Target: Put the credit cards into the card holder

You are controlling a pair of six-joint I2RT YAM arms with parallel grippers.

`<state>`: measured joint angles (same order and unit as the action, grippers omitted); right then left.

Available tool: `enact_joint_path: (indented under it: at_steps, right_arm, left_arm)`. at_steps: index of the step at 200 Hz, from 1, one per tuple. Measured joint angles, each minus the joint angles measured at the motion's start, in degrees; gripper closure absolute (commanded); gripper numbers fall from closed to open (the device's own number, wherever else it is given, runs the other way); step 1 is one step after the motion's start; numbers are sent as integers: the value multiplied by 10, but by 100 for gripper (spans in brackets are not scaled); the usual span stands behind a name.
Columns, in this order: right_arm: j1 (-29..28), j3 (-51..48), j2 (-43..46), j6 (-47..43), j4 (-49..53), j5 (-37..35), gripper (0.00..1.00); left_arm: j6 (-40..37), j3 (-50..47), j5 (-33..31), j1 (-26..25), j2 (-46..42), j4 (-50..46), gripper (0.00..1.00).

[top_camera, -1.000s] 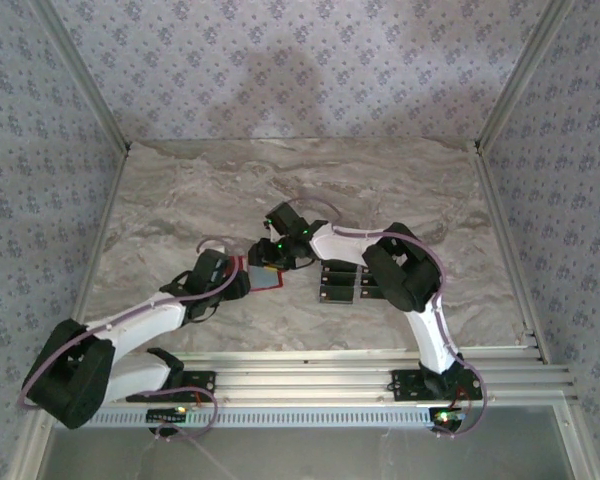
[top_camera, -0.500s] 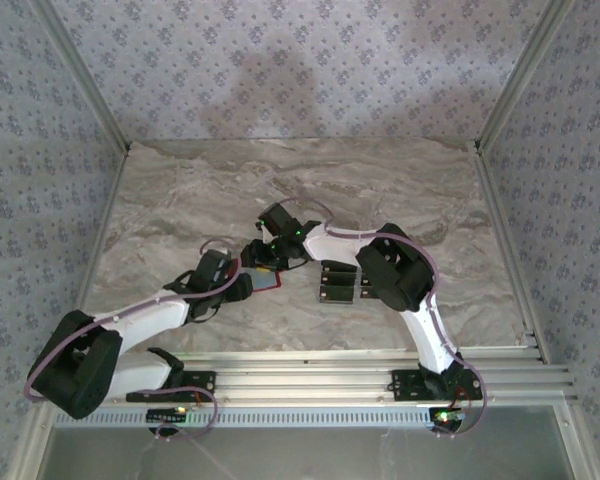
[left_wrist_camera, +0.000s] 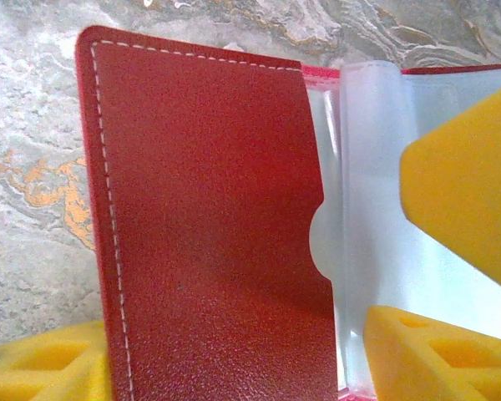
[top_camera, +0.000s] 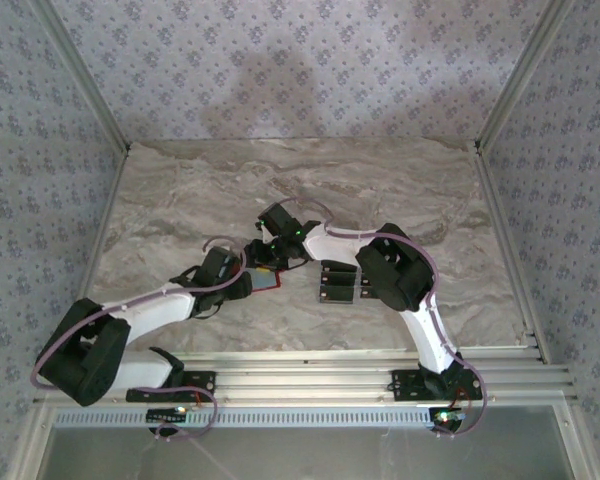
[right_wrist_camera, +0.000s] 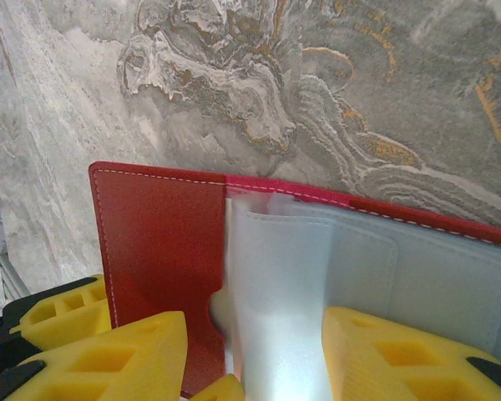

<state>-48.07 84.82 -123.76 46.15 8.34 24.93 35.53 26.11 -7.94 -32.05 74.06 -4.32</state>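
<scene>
Open card holder (left_wrist_camera: 209,209) spanning gap between L gripper (left_wrist_camera: 234,359) pads; R gripper (right_wrist_camera: 259,359) fingers astride holder's clear sleeve (right_wrist_camera: 275,276). Clamped or merely apart: cannot tell for either.

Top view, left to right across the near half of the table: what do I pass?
The left arm's shoulder → card holder → cards → right arm's base.

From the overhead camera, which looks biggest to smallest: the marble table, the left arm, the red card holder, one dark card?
1. marble table
2. left arm
3. red card holder and dark card: look alike; the holder is partly covered, so unranked.
</scene>
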Motion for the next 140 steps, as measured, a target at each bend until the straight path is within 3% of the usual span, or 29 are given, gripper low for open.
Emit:
enact_joint_path:
  at_steps: [140]
  right_arm:
    - [26, -43, 73, -11, 5, -20, 51]
  left_arm:
    - [3, 0, -22, -3, 22, 7, 40]
